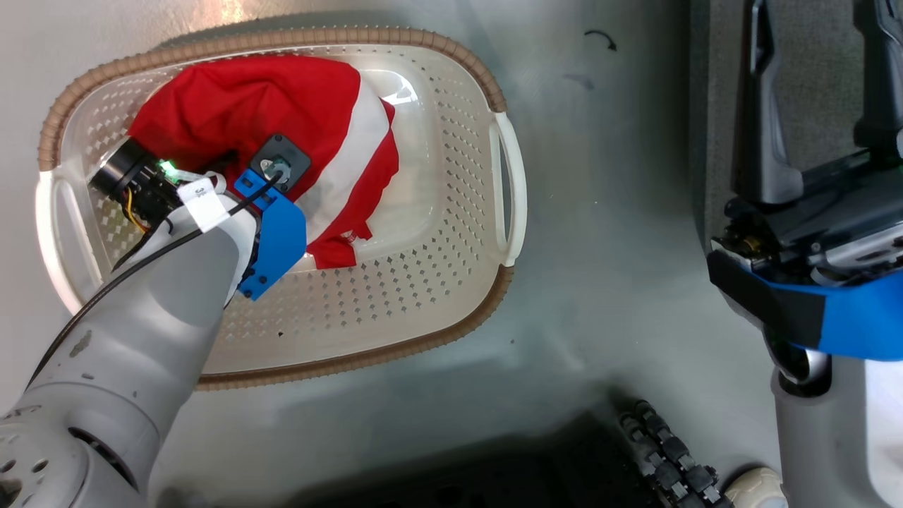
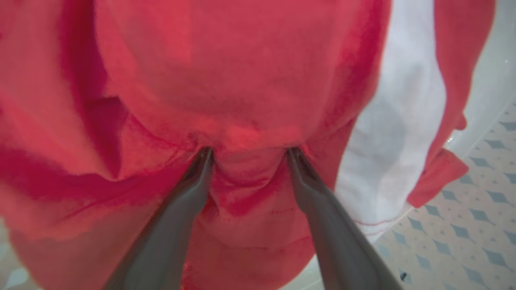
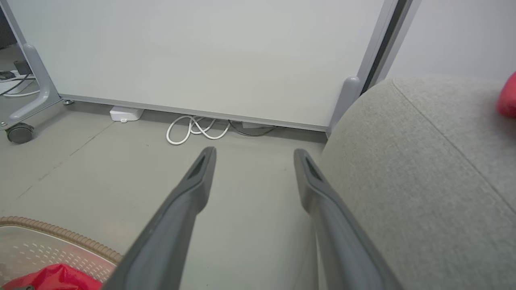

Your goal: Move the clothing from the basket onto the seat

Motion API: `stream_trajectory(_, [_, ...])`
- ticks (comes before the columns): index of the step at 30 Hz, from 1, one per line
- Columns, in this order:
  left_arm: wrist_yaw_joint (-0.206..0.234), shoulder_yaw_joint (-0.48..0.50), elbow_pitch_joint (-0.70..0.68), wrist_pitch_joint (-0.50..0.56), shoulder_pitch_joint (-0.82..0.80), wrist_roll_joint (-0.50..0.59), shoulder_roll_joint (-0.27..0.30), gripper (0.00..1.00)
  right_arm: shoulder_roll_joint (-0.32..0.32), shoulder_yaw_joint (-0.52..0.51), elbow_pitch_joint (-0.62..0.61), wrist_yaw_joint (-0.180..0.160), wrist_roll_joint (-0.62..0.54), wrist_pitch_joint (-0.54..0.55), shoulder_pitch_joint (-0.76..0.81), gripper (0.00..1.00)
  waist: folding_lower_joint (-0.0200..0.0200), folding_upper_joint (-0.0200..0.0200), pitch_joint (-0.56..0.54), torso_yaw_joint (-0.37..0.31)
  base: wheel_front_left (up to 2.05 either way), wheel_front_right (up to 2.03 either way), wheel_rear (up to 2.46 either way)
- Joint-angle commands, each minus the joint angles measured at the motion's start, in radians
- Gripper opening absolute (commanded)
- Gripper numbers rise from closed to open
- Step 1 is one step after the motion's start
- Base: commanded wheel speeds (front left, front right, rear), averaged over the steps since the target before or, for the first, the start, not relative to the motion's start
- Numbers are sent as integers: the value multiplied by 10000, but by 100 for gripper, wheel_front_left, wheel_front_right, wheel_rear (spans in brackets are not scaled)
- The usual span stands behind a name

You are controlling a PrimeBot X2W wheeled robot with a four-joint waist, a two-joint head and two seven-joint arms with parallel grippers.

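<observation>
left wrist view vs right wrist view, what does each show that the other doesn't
Left wrist view, not the right: the left gripper, fingers apart, pressed into the red clothing beside its white stripe. Right wrist view, not the left: the open right gripper above the floor, the grey seat, a white cable, a white panel. Both: the red clothing in the perforated basket.

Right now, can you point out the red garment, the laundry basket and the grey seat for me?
red garment (image 1: 268, 106): head view, on the red cloth left of the white stripe.
laundry basket (image 1: 395, 310): head view, on its bare perforated wall.
grey seat (image 3: 403, 181): right wrist view, on its rounded fabric edge.
</observation>
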Motion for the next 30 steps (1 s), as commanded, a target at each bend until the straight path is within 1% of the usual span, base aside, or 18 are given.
stream_trajectory(1, [31, -18, 25, 19, -159, -45, -20, 100, 30, -18, -73, 3, -64, -34, 135, 100, -1, 0, 50, -11, 0, 0, 0])
stream_trajectory(6, [48, -95, 35, 134, -82, 70, -101, 100, 30, -109, -444, 5, -119, -34, 337, 100, -1, 0, 126, 13, 0, 0, 0])
stream_trajectory(7, [49, -111, 38, 152, -67, 106, -109, 48, 30, -112, -502, 5, -123, -34, 375, 100, -1, 0, 129, 22, 0, 0, 0])
stream_trajectory(8, [49, -125, 41, 146, -62, 149, -115, 0, 31, -114, -555, 3, -129, -34, 396, 100, -1, 0, 131, 32, 0, 0, 0])
stream_trajectory(13, [50, -150, 20, -315, -147, 253, -309, 0, 31, -123, -582, 3, -146, -34, 291, 100, -1, 0, 23, 150, 0, 0, 0])
stream_trajectory(18, [5, -82, 20, -1125, -112, 135, -512, 0, 31, -203, -408, 3, -137, -34, 206, 100, -1, 0, -368, 307, 0, 0, 0])
stream_trajectory(30, [-188, 150, 17, -2757, 381, -324, -972, 0, 28, -319, 450, 5, 11, -34, 259, 100, -1, 0, -2029, 740, 0, 0, 0])
